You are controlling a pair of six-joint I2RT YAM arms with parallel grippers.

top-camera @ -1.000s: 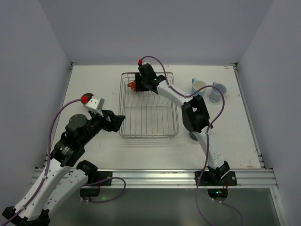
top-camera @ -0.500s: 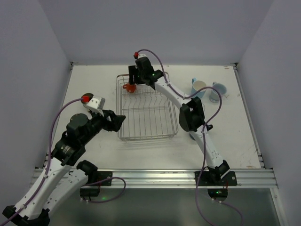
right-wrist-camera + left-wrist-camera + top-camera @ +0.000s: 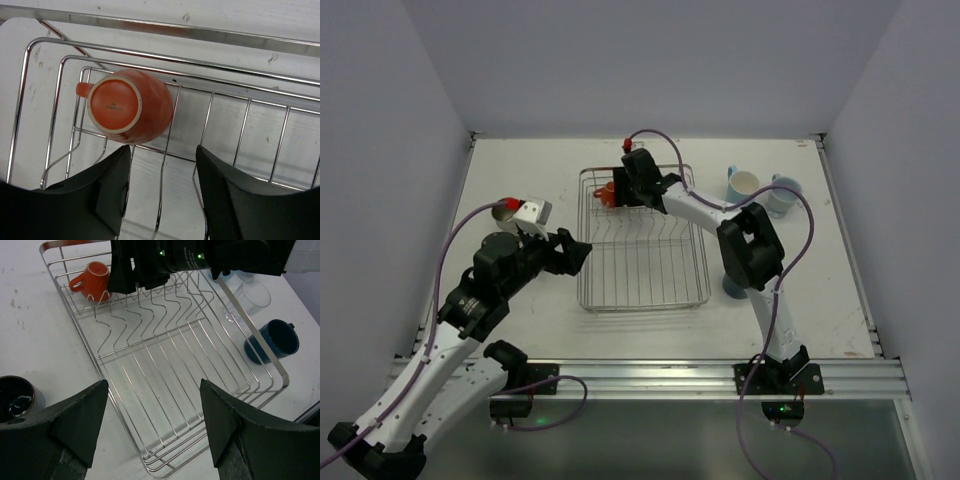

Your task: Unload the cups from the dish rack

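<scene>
Orange mug (image 3: 132, 107) ahead of the right end effector (image 3: 162, 200), inside the dish rack (image 3: 200, 32).

The right end effector's two black fingers (image 3: 112, 200) stand apart with only rack wires between them. The mug lies just beyond their tips in the rack's far left corner, tipped so that its base faces the wrist camera and its handle points left. The left end effector (image 3: 155, 430) is likewise spread wide and holds nothing, poised above the rack's near left side. Outside the wire basket, on the white bench (image 3: 510, 180), a dark blue mug (image 3: 272, 342) stands just beside the rack's right rim with a clear glass (image 3: 250, 292) farther along that side. Two light blue mugs (image 3: 742, 185) sit at the far right. A dark cup (image 3: 15, 397) stands off the rack's left side.
</scene>
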